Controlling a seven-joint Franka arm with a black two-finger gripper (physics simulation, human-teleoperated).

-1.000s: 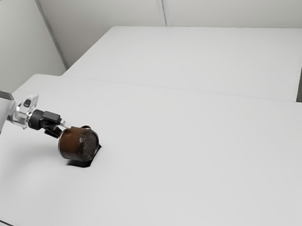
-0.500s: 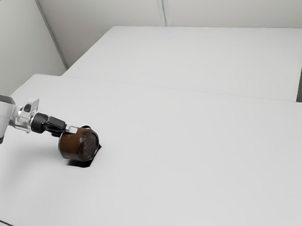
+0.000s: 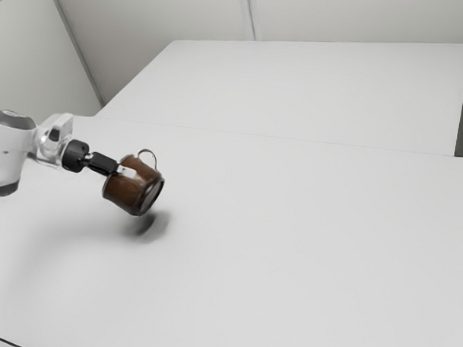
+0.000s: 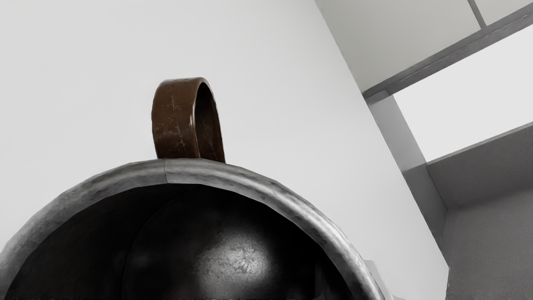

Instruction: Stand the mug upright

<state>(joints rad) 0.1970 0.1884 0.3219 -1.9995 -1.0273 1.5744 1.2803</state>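
Observation:
In the exterior view my gripper (image 3: 126, 172) is shut on the wall of the brown mug (image 3: 130, 193), near its rim. The mug hangs tilted above the table, its base toward the exterior view's right and downward, its handle (image 3: 147, 154) on the upper side. In the wrist view the mug's open mouth, with a grey metal rim (image 4: 200, 171) and dark inside, faces the hand, and the brown handle (image 4: 175, 121) stands out from it. There the gripper (image 4: 352, 283) straddles the rim, one finger inside the mug and one outside.
The white table (image 3: 289, 252) lies under the mug, with the mug's shadow on it. Behind it is a second white surface (image 3: 310, 89) in front of pale walls. A dark cable (image 3: 3, 339) runs at the exterior view's lower left corner.
Half a second ago the mug lay on its side on the table. My gripper has closed on it and raised it, tipping its base lower and bringing the handle up into sight.

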